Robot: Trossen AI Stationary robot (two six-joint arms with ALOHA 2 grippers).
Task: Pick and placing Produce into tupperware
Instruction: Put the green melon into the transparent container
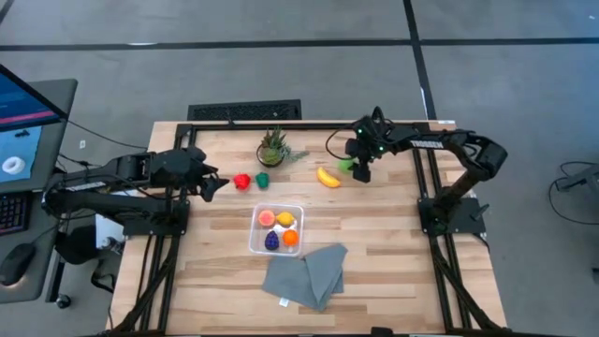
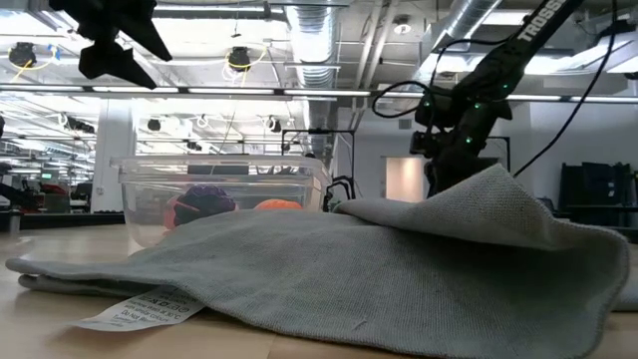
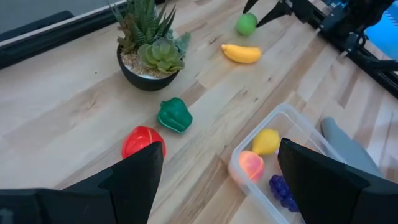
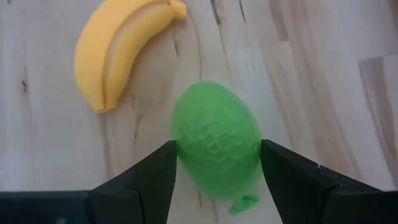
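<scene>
Eight produce pieces in all. Four sit loose on the worktop (image 1: 393, 271): one red piece (image 1: 242, 181), one dark green (image 1: 263, 179), one banana (image 1: 328, 178), one lime green (image 1: 347, 165). Four lie in the one tupperware (image 1: 255, 239): one pink (image 1: 267, 218), one yellow (image 1: 285, 220), one purple (image 1: 272, 241), one orange (image 1: 291, 238). One potted plant (image 1: 272, 148). One grey cloth (image 1: 304, 272). Two arms.
</scene>
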